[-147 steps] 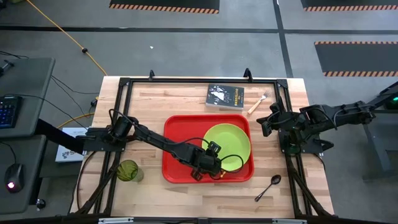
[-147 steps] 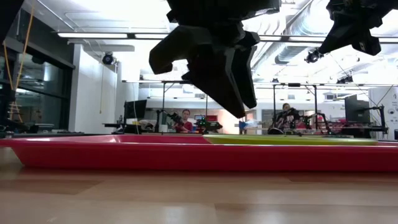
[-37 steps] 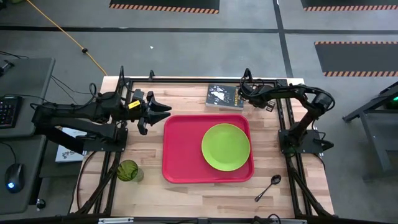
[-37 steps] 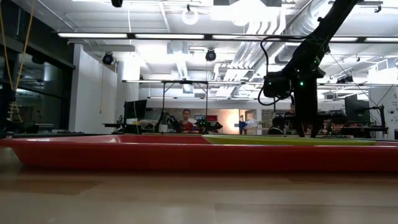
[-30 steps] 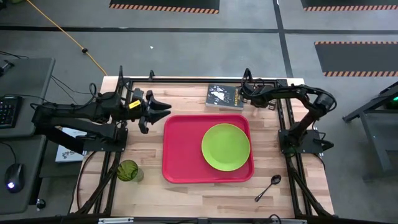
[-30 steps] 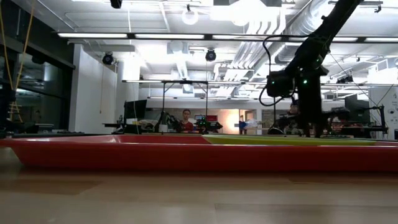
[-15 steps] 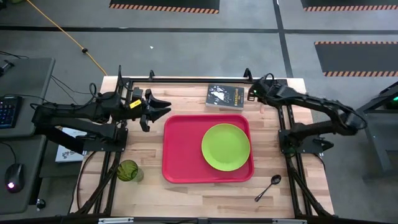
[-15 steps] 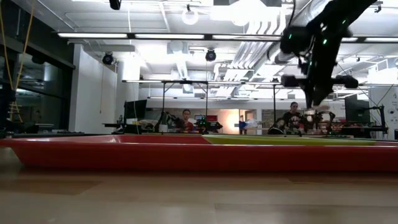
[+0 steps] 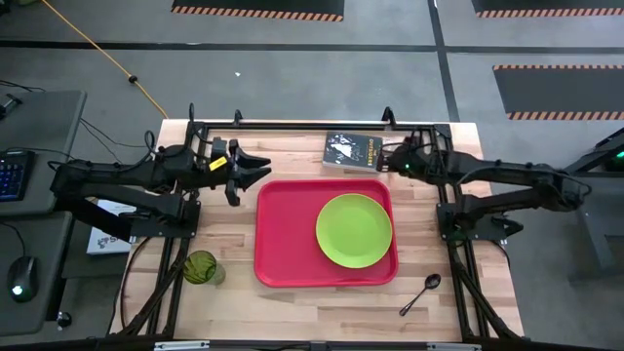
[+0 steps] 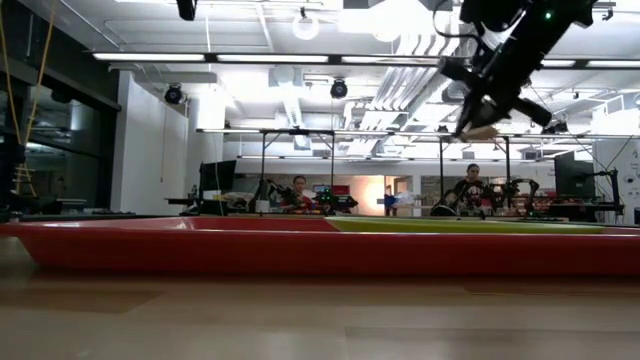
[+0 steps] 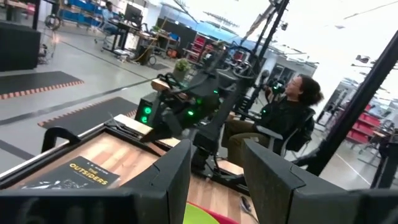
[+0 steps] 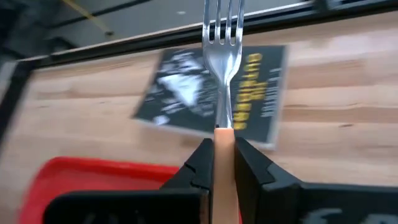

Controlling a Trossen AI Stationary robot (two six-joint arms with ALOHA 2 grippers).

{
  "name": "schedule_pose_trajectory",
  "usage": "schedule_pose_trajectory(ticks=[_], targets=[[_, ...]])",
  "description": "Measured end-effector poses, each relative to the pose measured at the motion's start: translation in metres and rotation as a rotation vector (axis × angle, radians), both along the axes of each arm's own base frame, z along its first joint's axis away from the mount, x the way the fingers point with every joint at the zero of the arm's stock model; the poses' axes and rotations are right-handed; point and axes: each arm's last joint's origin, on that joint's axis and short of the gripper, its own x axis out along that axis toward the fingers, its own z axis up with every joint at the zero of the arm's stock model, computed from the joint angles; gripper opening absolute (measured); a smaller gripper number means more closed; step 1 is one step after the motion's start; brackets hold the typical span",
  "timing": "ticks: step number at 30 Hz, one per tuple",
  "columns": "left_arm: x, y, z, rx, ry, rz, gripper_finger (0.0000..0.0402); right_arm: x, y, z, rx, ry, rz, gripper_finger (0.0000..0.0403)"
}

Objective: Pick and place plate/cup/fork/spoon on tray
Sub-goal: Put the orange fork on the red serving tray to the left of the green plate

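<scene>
While the right gripper (image 12: 222,155) holds the fork (image 12: 222,74) by its orange handle above the black book (image 9: 353,152), just beyond the red tray (image 9: 283,244), the left gripper (image 9: 255,171) waits released beside the tray's far left corner.

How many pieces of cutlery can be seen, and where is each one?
2. The fork is held in the right gripper, lifted above the book near the tray. The spoon lies on the table, beside the tray's front right corner.
</scene>
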Motion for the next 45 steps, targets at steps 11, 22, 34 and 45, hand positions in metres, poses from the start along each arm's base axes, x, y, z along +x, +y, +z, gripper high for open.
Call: schedule_pose_trajectory(ticks=[11, 22, 34, 45], targets=[[0.0, 0.0, 0.0, -0.001, -0.001, 0.003, 0.0131, 0.027, 0.035, 0.017, -0.031, -0.256, 0.197, 0.0016], [0.0, 0.001, 0.003, 0.012, -0.027, 0.032, 0.0131, 0.037, 0.064, 0.028, 0.002, -0.417, 0.329, 0.0016], [-0.001, 0.003, 0.006, 0.003, -0.057, 0.105, 0.0131, 0.077, 0.106, 0.006, 0.173, -0.465, 0.519, 0.0016], [-0.001, 0.003, 0.006, 0.025, -0.058, 0.107, 0.0131, 0.164, 0.147, 0.005, 0.196, -0.277, 0.507, 0.002]])
